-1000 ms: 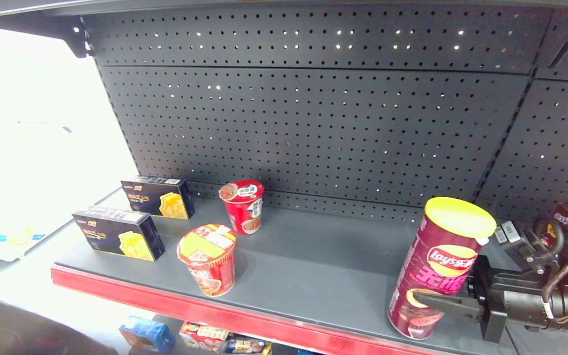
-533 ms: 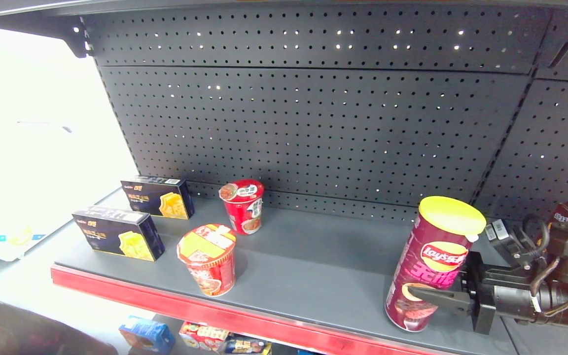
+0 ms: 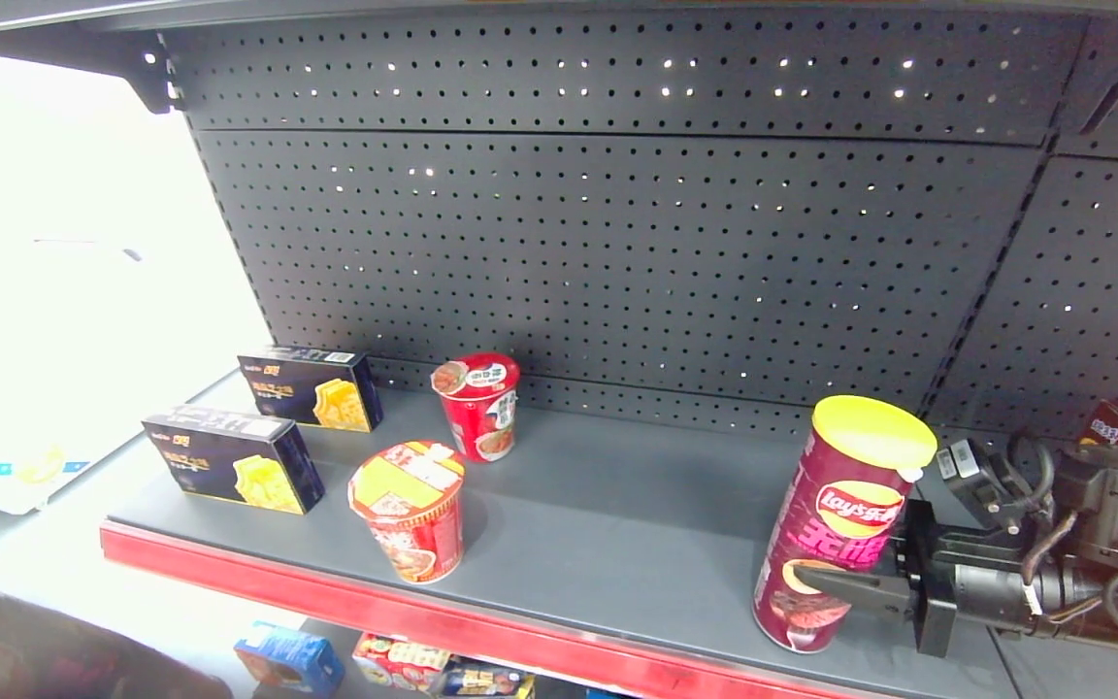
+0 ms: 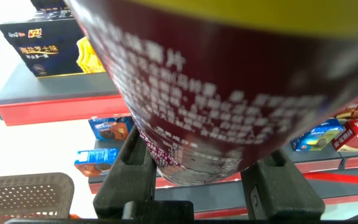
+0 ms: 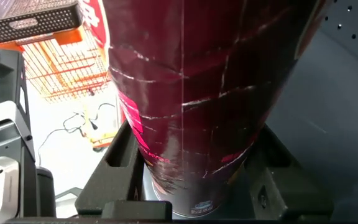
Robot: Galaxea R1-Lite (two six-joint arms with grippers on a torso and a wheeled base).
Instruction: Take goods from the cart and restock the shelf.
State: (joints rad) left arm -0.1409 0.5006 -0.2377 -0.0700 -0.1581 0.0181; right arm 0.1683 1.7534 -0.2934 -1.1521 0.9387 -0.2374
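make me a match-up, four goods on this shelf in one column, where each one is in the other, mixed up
Goods:
1. chip canister
2. large noodle cup
3. small noodle cup
4. front dark box

Places:
a. close to the pegboard at the back
b. at the shelf's left end
c. between the right gripper's fingers
d. near the red front edge, in front of the small cup

Pairs: 1-c, 2-d, 3-a, 4-b
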